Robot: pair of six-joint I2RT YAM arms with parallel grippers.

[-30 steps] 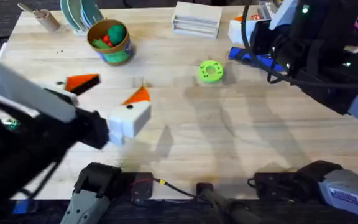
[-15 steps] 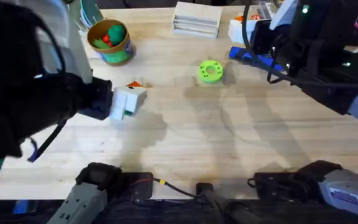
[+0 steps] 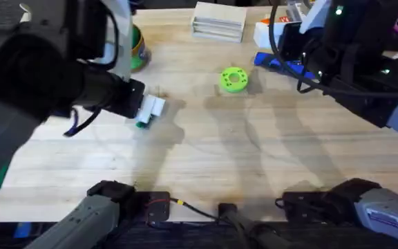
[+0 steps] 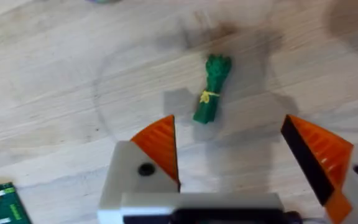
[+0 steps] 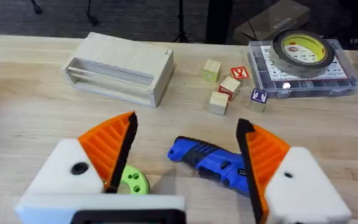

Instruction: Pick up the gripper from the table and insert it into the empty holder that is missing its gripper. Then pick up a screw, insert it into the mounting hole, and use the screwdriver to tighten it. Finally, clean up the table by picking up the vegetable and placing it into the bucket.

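Vegetable [image 4: 211,89] lies on the wooden table [image 4: 55,74] beyond the left gripper [image 4: 238,155], whose orange tips are spread wide and empty; right gripper [image 5: 185,155] gapes wide above the blue screwdriver [image 5: 207,163]

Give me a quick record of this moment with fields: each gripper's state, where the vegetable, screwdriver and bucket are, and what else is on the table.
left gripper: open, hovering over the vegetable
vegetable: lying flat on the table, untouched
right gripper: open, above the screwdriver
screwdriver: lying flat at the far right
bucket: far left, mostly hidden behind the left arm
other: green disc, wooden box, tape roll
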